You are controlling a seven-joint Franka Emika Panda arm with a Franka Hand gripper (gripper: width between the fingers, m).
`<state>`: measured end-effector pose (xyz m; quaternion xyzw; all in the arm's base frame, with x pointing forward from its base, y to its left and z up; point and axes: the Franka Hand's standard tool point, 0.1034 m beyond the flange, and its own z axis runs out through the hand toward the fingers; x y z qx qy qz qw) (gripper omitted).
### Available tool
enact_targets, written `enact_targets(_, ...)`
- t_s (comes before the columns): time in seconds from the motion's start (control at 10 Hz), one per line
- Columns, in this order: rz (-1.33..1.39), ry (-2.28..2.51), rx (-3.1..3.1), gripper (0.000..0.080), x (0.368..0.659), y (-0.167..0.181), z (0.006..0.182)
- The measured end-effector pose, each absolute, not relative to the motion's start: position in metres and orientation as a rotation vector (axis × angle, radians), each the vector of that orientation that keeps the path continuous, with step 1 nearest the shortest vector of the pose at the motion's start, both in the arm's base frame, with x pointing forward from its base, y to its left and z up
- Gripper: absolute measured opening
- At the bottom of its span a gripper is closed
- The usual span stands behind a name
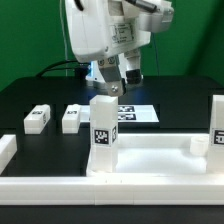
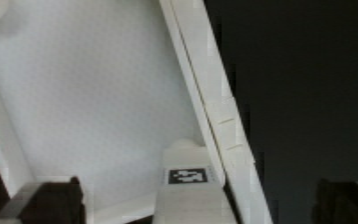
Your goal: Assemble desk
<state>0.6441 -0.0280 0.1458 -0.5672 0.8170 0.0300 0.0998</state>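
The white desk tabletop [image 1: 150, 157] lies at the front of the table with its raised rim up. One white tagged leg [image 1: 103, 133] stands upright in its corner socket on the exterior view's left. A second leg [image 1: 217, 126] stands at the right corner. Two loose legs [image 1: 37, 119] [image 1: 71, 118] lie on the black table behind. My gripper [image 1: 117, 78] hangs open and empty above the standing left leg. In the wrist view the dark fingertips [image 2: 51, 202] stand wide apart on either side of that leg [image 2: 190, 180], next to the tabletop's rim [image 2: 201, 80].
The marker board [image 1: 138, 113] lies flat behind the tabletop, behind the standing left leg. Long white border bars run along the front edge [image 1: 110, 187] and at the exterior view's left [image 1: 6, 150]. A green backdrop stands behind the table.
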Motion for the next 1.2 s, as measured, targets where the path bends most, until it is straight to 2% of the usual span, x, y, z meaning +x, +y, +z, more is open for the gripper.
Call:
enact_targets(0.5, 0.091, 2.405, -1.697, 0.0649, 0.643, -0.022, 0.146)
enact_targets(0.7, 0.117, 2.327, -1.808, 0.0649, 0.632, 0.008, 0.148)
enact_targets(0.9, 0.135, 2.322, -1.877, 0.0649, 0.622, 0.017, 0.137)
enact_targets(1.2, 0.136, 2.319, -1.877, 0.0649, 0.622, 0.016, 0.136)
